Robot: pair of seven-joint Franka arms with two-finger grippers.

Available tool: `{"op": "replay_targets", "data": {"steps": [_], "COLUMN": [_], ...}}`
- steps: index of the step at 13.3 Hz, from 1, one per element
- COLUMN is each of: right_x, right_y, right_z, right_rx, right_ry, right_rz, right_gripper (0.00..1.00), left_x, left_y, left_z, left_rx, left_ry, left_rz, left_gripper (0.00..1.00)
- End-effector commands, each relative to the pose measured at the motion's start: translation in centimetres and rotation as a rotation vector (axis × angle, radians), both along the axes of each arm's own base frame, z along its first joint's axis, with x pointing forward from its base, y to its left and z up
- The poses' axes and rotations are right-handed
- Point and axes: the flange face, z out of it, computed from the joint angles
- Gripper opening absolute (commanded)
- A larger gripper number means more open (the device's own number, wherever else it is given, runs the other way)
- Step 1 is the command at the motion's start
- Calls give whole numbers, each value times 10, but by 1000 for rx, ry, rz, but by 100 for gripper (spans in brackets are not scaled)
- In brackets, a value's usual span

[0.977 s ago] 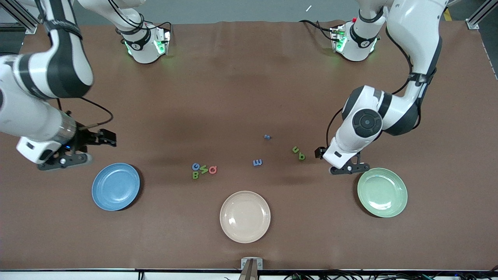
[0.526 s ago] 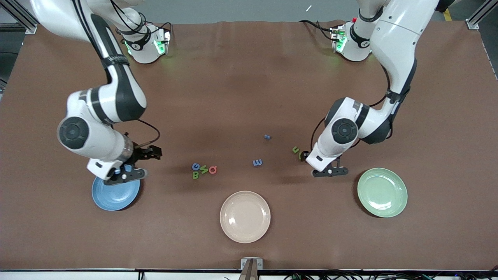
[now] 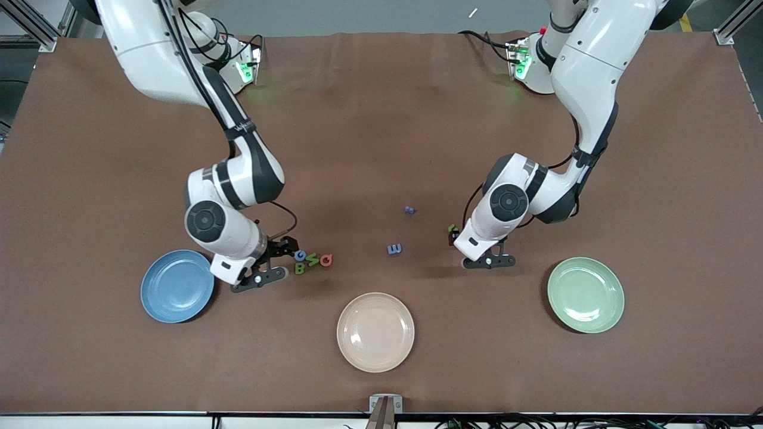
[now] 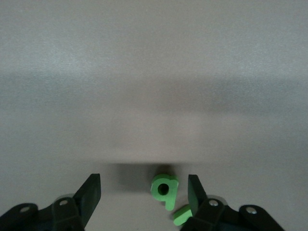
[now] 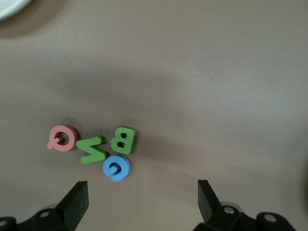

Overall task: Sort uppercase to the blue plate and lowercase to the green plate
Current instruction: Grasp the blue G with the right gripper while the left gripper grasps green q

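The blue plate (image 3: 177,286), the green plate (image 3: 586,294) and the cream plate (image 3: 375,332) between them each sit bare on the desk (image 3: 381,131). The uppercase cluster (image 3: 312,261) lies beside the right gripper (image 5: 142,199), jaws spread. The left gripper (image 4: 143,197), jaws spread, hangs over the green b/q shape (image 4: 165,188); the blue m (image 3: 394,249) lies nearby.

Two white arms (image 3: 572,71) with black bands at the joints. Round black caps with a ring on the fat elbows. Thin black cables along the sides. Green lights on the white bases (image 3: 527,62). Black fingers (image 4: 89,195) with flat tips, small silver screws near their roots.
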Motion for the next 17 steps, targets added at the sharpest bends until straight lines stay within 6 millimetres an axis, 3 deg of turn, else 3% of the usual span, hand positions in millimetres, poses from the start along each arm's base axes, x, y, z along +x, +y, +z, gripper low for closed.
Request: {"op": "replay_targets", "data": {"steps": [1, 6, 9, 11, 14, 17], "right_x": [-2, -23, -26, -28, -31, -32], "right_y": [11, 43, 41, 35, 29, 29], "right_z": [-15, -44, -57, -61, -66, -67], "right_rx": [7, 1, -3, -11, -16, -18], "right_ry": [-3, -3, -5, 3, 14, 18], "right_rz": [1, -31, -30, -30, -35, -34], "right_gripper": [100, 94, 87, 85, 75, 56], "left_x": [1, -2, -5, -8, -16, -15], "left_y": [-12, -16, -14, -14, -11, -14], "left_z": [-8, -17, -21, -22, -24, -24], "left_rx": [-5, -3, 9, 23, 81, 88], "left_ry": [-9, 1, 9, 30, 81, 72], "left_rz": [16, 13, 6, 10, -7, -20], "left_gripper": [81, 71, 56, 55, 33, 0]}}
